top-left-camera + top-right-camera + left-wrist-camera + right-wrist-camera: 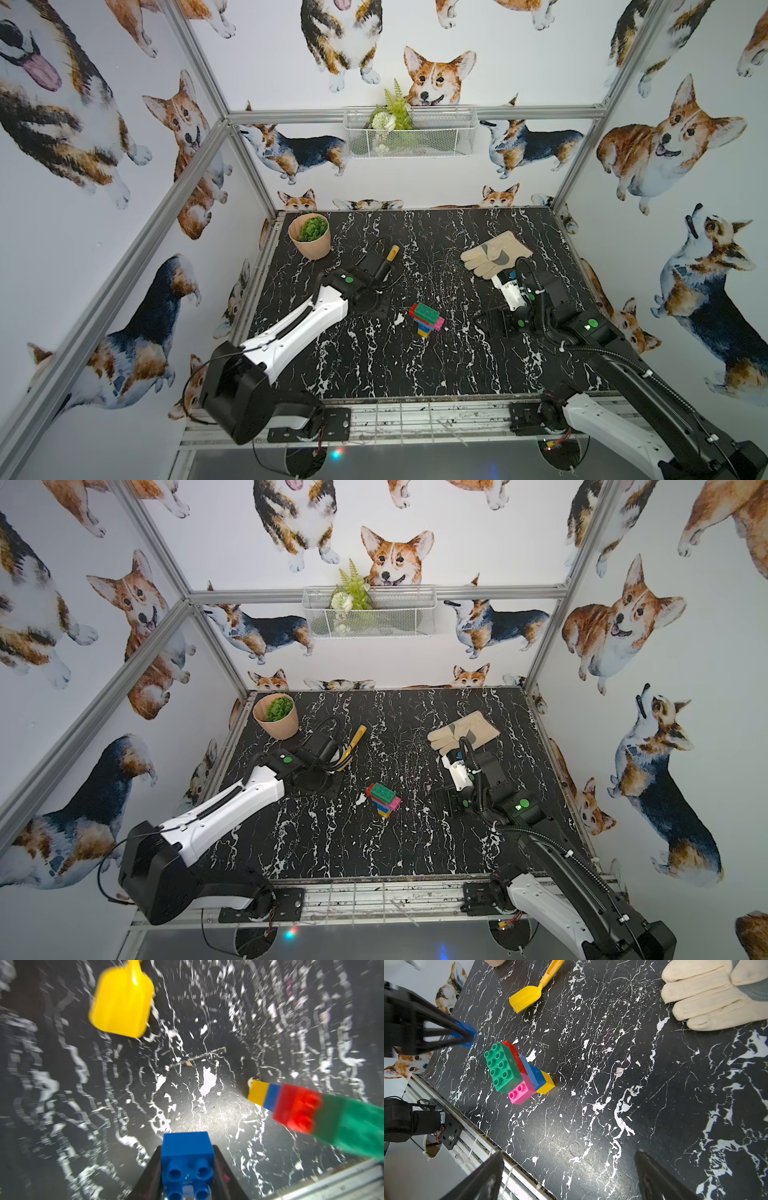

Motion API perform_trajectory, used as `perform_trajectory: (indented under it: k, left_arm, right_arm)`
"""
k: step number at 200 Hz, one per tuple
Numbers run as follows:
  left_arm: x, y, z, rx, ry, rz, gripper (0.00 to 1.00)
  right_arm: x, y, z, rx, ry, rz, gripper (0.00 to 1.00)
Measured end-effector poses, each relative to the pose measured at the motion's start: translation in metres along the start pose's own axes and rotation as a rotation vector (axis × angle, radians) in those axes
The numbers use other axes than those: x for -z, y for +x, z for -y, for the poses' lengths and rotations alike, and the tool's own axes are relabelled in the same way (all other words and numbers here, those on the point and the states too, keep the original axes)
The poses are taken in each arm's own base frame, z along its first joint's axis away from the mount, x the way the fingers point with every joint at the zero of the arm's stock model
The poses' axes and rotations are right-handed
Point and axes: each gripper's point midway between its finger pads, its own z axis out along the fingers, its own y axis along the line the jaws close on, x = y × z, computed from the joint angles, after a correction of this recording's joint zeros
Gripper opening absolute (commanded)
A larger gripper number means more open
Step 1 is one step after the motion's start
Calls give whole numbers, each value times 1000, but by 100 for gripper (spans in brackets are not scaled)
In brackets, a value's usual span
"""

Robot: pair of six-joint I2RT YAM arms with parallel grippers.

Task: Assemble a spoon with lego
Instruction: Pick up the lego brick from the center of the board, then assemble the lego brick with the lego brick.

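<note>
The partly built spoon stands mid-table: a green brick on top, red and pink under it, then blue, with yellow at the base. My left gripper is shut on a dark blue lego brick. It hangs well above the table to the left of the spoon, apart from it. My right gripper is open and holds nothing, high over the table to the right of the spoon.
A yellow toy shovel lies behind the left gripper. A cream glove lies at the back right. A potted plant stands in the back left corner. The table's metal front rail is well away from the right gripper.
</note>
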Motion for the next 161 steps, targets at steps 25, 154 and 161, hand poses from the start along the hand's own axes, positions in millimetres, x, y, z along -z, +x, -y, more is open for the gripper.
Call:
perform_trajectory:
  k: [25,154,161]
  left_arm:
    - [46,-13,5,-21,12,40,28]
    - [28,-9,136,-294,78,-183,28]
    - [24,-9,137,-295,73,-192,28]
  right_arm:
    - [0,0,0,-1,1,-2,100]
    - [-1,1,0,-2,1,-5,100]
    - [-1,1,0,-2,1,-5,100]
